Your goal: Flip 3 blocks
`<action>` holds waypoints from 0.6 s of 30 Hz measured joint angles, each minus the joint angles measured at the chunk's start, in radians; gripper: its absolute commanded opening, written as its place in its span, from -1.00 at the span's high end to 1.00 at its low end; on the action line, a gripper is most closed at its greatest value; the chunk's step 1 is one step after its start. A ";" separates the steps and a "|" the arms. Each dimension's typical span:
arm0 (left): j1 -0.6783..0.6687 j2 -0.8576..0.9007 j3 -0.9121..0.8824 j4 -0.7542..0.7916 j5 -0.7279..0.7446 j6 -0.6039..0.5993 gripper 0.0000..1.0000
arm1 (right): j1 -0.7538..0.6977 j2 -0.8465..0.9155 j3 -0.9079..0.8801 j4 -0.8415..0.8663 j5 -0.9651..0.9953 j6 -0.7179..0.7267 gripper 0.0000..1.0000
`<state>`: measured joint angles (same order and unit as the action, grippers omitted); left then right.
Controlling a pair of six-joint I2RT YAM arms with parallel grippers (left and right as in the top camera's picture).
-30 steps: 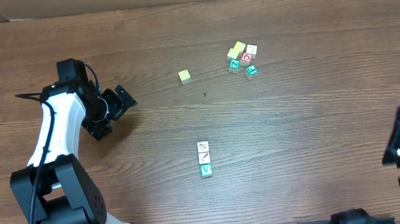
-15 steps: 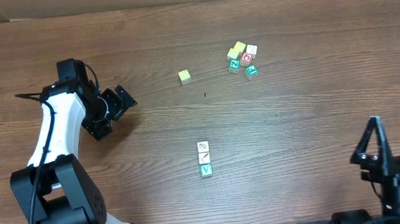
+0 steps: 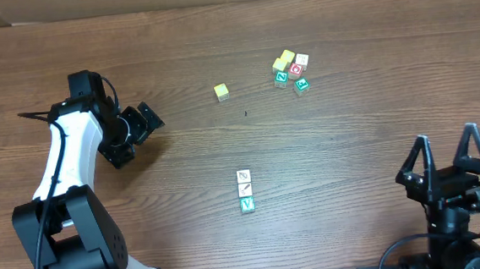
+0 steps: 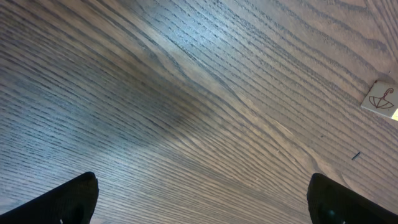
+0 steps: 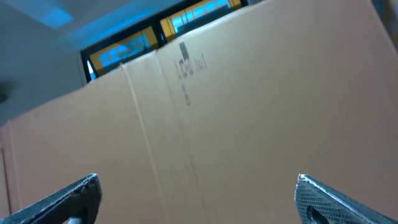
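- three blocks (image 3: pixel 245 189) in a column mid-worktop (image 3: pixel 350 127): two white, one teal.
- six clustered cubes (image 3: pixel 291 70) near the top, just right of centre; one lone yellow cube (image 3: pixel 221 91).
- left tool (image 3: pixel 138 135) and right tool (image 3: pixel 445 158) both wide open, empty.

Left arm (image 3: pixel 65 159) bent at the elbow along the left side, left gripper (image 3: pixel 136 131) pointing down, jaws wide apart. Right gripper (image 3: pixel 446 147) at the lower right edge, tilted up and outward, jaws spread wide, gripping nothing.

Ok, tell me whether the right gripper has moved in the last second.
Yes: the right gripper has swung in from the picture's edge, toward the row of blocks.
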<state>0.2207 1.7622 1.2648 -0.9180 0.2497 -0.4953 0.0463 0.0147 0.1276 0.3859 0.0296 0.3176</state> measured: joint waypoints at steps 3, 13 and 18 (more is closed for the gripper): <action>0.000 0.000 0.000 0.000 0.000 0.000 -0.99 | 0.000 0.000 -0.039 0.002 -0.015 0.000 -1.00; 0.000 0.000 0.000 0.000 0.000 0.000 -1.00 | 0.000 -0.001 -0.109 -0.225 -0.085 -0.003 -1.00; 0.000 0.000 0.000 0.000 0.000 0.000 -1.00 | 0.000 -0.002 -0.109 -0.385 -0.120 -0.069 -1.00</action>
<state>0.2207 1.7622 1.2648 -0.9176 0.2497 -0.4953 0.0463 0.0132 0.0185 0.0010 -0.0902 0.2485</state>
